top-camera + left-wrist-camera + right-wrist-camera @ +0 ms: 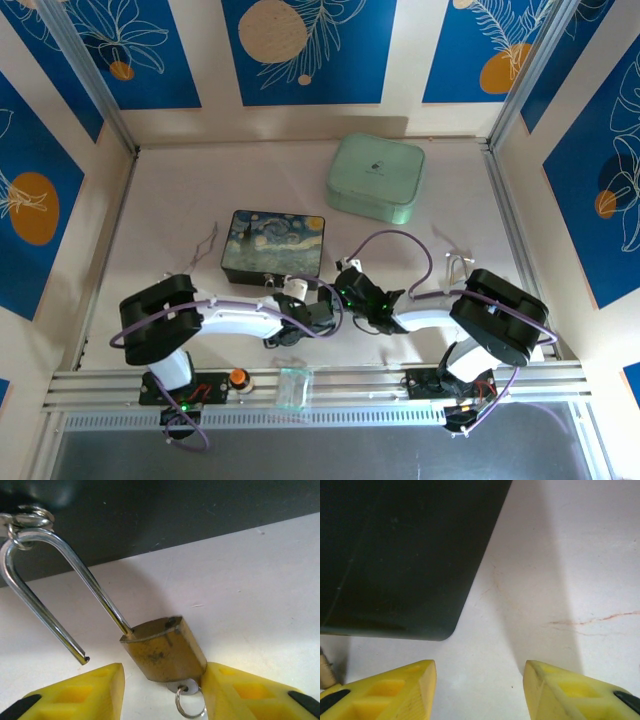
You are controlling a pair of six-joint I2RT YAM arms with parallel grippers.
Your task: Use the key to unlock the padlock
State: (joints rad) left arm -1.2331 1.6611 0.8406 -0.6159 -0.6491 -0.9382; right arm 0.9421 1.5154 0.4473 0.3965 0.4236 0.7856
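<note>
My left claw [163, 672] stands part-way wide, its two yellow fingers on either side of the padlock [162, 650] without clamping it. The left-hand finger [87, 692] is clear of the brass body, with bare bench [250, 580] showing in the gap. The right-hand one sits just beside the body's lower corner; I cannot tell whether it touches.

The padlock lies just in front of the near wall of the dark box [275, 245], body towards me. Its silver shackle [60, 570] is sprung: one leg runs into the brass body, and the other ends free, out of its hole, to the left of the body. The bend of the shackle is threaded through small metal loops [30, 517] on the box wall. The key [185, 686] is in the near end of the body, only its pale head showing. A thin silver ring [191, 707] hangs from that head between my fingers.

My right claw [480, 669] is about half wide too and holds nothing; plain bench lies between its fingers. It hangs just off the near right corner of the dark box. From above, both claws meet at the near edge of that box, the left one at its middle. A mint-green box [376, 177] sits well apart at the far right.
</note>
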